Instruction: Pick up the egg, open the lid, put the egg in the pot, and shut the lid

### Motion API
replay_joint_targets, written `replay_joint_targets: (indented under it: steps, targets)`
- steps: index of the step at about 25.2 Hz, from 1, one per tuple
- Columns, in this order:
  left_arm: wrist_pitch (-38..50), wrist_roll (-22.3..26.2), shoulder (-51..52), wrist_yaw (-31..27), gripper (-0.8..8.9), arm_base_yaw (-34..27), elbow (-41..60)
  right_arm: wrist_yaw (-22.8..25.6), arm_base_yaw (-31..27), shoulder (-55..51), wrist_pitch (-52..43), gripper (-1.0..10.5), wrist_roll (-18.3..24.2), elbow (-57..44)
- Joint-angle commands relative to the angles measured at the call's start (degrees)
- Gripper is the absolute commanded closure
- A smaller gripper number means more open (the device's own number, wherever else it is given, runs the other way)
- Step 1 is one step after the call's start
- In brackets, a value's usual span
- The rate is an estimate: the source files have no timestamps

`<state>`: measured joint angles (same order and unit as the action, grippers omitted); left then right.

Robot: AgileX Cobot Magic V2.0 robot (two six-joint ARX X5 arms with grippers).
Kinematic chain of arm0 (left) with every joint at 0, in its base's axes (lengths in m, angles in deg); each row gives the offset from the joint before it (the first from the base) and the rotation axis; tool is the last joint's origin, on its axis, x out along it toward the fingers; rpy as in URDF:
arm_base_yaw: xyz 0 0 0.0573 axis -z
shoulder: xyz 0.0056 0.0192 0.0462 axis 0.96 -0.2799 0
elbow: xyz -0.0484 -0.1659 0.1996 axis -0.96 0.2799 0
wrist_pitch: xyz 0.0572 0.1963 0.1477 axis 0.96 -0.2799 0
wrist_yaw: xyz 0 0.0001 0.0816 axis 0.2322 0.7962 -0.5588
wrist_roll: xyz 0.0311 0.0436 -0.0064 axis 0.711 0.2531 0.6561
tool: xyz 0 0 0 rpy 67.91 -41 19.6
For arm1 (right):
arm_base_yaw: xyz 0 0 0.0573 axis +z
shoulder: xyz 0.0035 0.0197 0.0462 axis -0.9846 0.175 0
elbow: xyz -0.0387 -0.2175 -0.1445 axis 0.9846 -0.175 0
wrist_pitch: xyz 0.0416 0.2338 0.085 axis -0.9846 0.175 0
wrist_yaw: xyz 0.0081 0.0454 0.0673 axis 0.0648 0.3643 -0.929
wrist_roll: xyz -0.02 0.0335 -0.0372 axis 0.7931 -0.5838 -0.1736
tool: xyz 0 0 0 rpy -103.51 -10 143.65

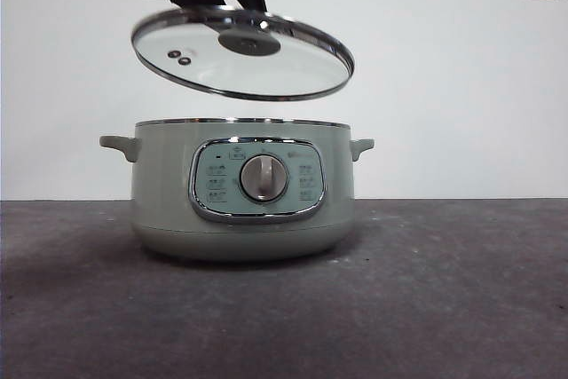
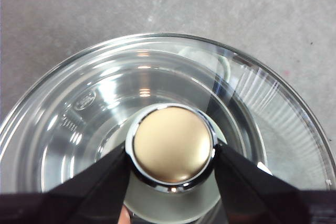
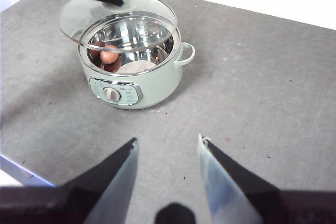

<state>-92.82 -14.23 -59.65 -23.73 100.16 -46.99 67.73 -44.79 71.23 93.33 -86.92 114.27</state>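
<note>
Egg (image 3: 109,54): inside pot (image 1: 244,188), mid-bench.
Lid (image 1: 242,52): tilted above the pot, knob (image 2: 173,144) pinched by left gripper (image 2: 172,157) fingers.
Right gripper (image 3: 167,156): fingers spread, empty, well clear.
Risk: tilted lid may catch the rim, seat crooked, or slip.

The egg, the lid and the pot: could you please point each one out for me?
egg (image 3: 109,55): right wrist view, its upper shell, inside the pot.
lid (image 1: 266,68): front view, the clear glass.
pot (image 1: 160,184): front view, its green side wall.
</note>
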Motion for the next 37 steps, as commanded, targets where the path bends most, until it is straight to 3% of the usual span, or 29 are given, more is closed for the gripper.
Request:
replay_joint_targets:
  steps: [1, 37]
  targets:
    - [1.8, 1.5, -1.3, -0.6, 8.21, -0.3, -0.7, 0.8, 0.0, -0.1, 1.3, 7.5, -0.7, -0.4]
    - [1.5, 0.7, -5.7, -0.5, 8.22, -0.8, 6.0, 3.3, 0.0, -0.1, 1.3, 7.5, -0.7, -0.4]
